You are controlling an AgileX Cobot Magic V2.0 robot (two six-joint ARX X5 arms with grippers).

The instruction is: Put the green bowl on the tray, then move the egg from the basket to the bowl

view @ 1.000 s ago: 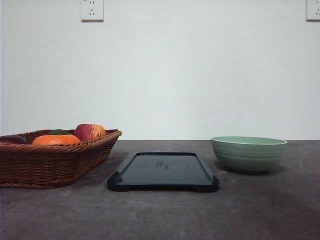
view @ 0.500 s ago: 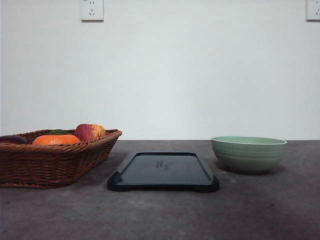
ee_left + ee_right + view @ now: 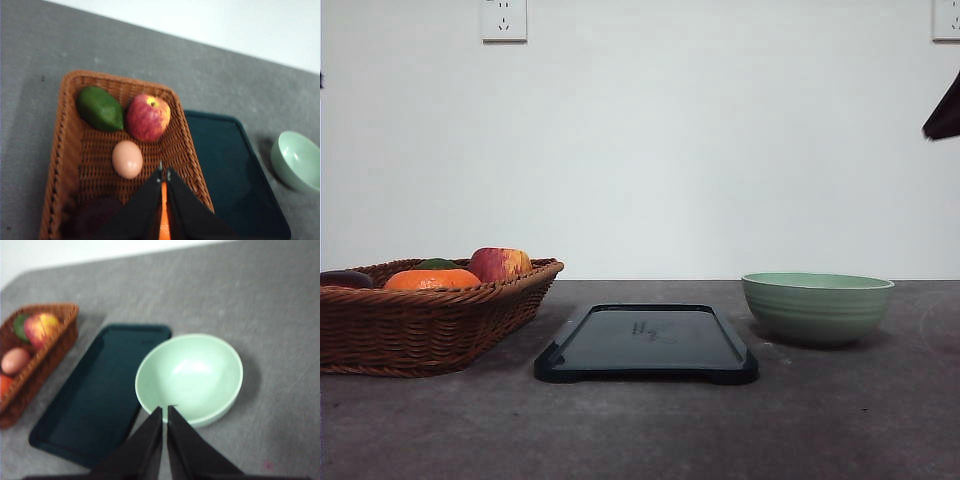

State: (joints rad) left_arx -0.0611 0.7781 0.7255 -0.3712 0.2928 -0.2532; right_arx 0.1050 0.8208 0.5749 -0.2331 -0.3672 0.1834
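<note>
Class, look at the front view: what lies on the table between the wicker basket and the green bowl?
The tray, with nothing on it, lies between the basket and the green bowl in the front view, touching neither.

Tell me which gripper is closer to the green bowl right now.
The right. The right gripper hangs shut well above the table, short of the green bowl and to its right. The left gripper is high up, short of the basket, with the tray between it and the bowl.

Green bowl [image 3: 817, 307]: pale sage, ridged, upright, empty, on the table ahead of the right gripper [image 3: 164, 412] and to its left, just beside the tray [image 3: 647, 342]. Tray: glossy dark, flat, bare. Basket [image 3: 425, 318]: brown wicker, ahead of the left gripper [image 3: 164, 173]; egg [image 3: 127, 159] lies inside.
</note>
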